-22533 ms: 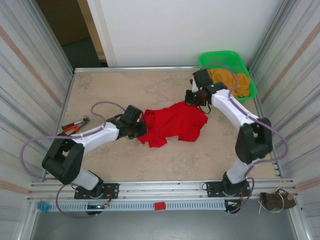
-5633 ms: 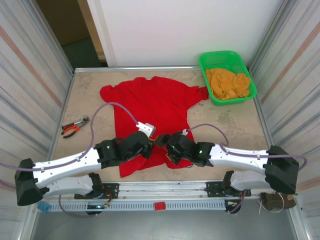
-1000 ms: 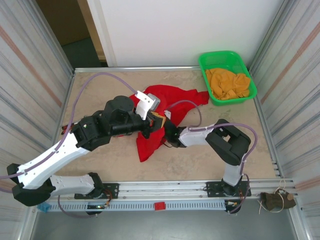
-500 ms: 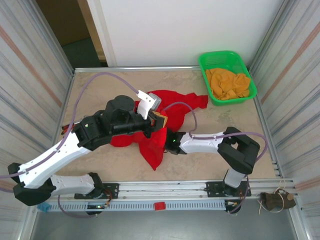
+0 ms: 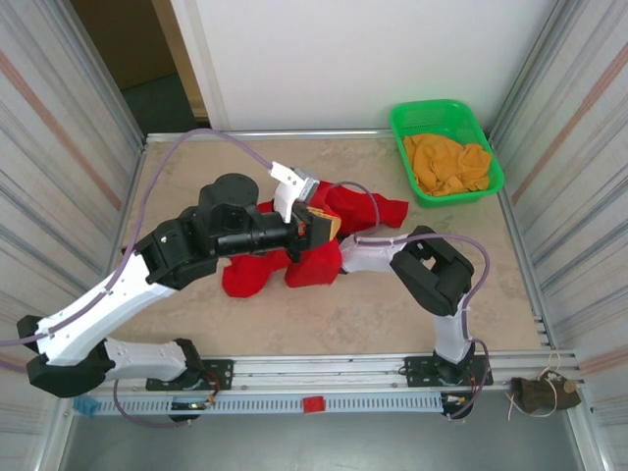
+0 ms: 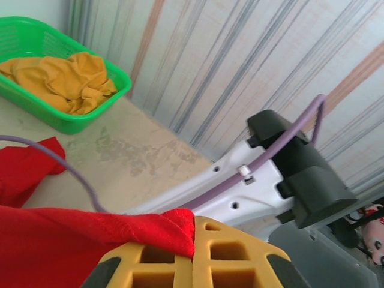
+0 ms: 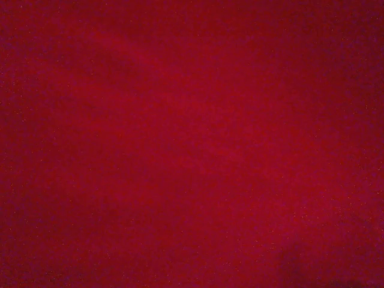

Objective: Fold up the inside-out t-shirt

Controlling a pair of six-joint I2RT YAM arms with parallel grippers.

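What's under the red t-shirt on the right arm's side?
The right arm runs in under the t-shirt. The right gripper is covered by fabric; open or shut cannot be told.

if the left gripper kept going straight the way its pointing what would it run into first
The left gripper is shut on the red t-shirt; past that fold, the right arm's white link lies straight ahead in the wrist view. Depth is unclear, so contact isn't certain.

Beige marbled table (image 5: pixel 196 167): crumpled red t-shirt (image 5: pixel 247 275) at centre, green basket (image 5: pixel 432 106) in far right corner.
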